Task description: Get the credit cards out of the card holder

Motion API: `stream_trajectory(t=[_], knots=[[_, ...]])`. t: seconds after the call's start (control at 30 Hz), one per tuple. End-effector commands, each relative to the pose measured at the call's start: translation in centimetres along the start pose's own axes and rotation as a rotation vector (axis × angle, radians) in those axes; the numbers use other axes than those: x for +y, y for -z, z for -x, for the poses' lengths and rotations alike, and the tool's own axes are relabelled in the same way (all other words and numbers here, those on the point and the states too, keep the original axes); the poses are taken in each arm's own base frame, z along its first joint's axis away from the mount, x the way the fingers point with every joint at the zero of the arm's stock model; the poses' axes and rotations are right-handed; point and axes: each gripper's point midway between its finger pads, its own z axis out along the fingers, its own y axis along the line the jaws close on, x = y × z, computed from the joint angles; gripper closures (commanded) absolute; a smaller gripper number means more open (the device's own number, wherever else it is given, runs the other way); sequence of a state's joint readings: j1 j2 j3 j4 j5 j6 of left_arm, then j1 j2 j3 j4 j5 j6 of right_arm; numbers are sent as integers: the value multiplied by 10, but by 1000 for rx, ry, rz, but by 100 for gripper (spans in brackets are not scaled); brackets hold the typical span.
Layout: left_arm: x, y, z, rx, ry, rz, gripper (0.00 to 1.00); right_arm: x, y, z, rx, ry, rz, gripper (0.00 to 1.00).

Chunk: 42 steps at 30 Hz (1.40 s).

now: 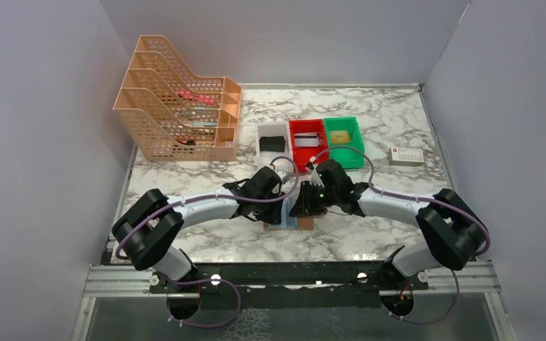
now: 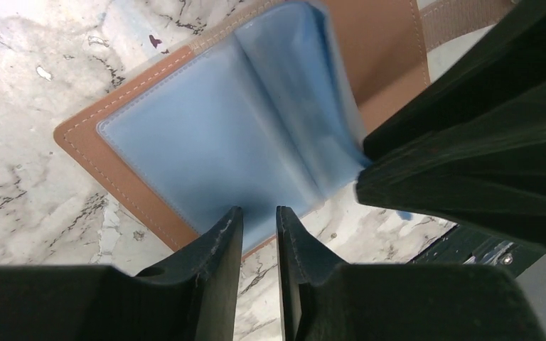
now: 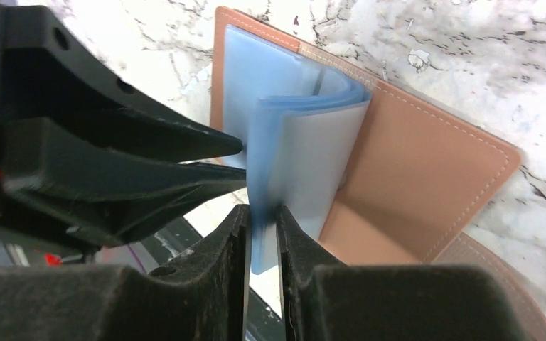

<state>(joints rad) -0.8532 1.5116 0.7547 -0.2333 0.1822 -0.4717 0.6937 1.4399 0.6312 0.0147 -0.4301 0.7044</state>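
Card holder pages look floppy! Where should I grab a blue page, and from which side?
Pinch the blue page at its loose outer edge, coming from the side away from the fold of the card holder. The page is thin and arches up off the tan cover, so a pinch fits on both faces there; at the fold it is bound. The right gripper grips it just so.

Tan card holder (image 2: 387,50), pale-blue panels (image 2: 206,142)
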Motion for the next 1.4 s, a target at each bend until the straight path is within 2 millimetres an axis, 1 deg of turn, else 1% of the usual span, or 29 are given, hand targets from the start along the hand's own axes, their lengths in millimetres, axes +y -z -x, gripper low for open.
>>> stream_trajectory(t=[0.0, 0.07, 0.13, 0.3, 0.4, 0.47, 0.53, 0.6, 0.67, 0.8, 0.87, 0.93, 0.97, 1.03, 1.1, 1.17, 1.23, 1.3, 1.37], knots=[[0, 4, 3, -32, -6, 9, 73, -16, -15, -7, 26, 36, -118, 80], [0, 4, 3, -35, -7, 10, 74, -11, -19, -10, 33, 42, -89, 83], [1, 4, 3, -35, -6, 12, 74, -11, -21, -10, 26, 32, -90, 84], [1, 4, 3, -36, -10, 11, 75, -24, -19, -5, 4, 45, -168, 84], [1, 5, 3, -38, -11, 13, 75, -43, -14, 1, -16, 45, -290, 81], [1, 6, 4, -44, -11, 12, 75, -61, -7, 6, -51, 39, -403, 81], [0, 9, 6, -54, -13, 14, 75, -70, 1, 11, -72, 52, -473, 79], [0, 13, 10, -73, -15, 20, 76, -69, 9, 16, -94, 72, -487, 75], [1, 19, 16, -104, -13, 31, 74, -62, 18, 24, -138, 92, -473, 70], [0, 36, 32, -186, -10, 56, 70, -57, 44, 43, -254, 119, -510, 62], [0, 46, 41, -232, -5, 67, 63, -61, 57, 48, -289, 127, -563, 59], [2, 54, 47, -273, 1, 85, 60, -65, 69, 55, -323, 138, -614, 59], [4, 60, 50, -295, 6, 100, 56, -67, 74, 58, -338, 144, -639, 59], [11, 70, 56, -336, 20, 146, 46, -69, 84, 65, -374, 156, -677, 59], [23, 82, 61, -385, 46, 214, 34, -67, 95, 73, -419, 175, -695, 59], [38, 99, 67, -457, 73, 300, 24, -62, 106, 83, -481, 194, -697, 57], [51, 117, 73, -528, 109, 374, 17, -54, 117, 94, -546, 224, -682, 55], [64, 137, 77, -609, 147, 443, 10, -48, 130, 105, -630, 260, -674, 49], [76, 156, 81, -692, 196, 509, 3, -42, 141, 113, -698, 294, -661, 40]])
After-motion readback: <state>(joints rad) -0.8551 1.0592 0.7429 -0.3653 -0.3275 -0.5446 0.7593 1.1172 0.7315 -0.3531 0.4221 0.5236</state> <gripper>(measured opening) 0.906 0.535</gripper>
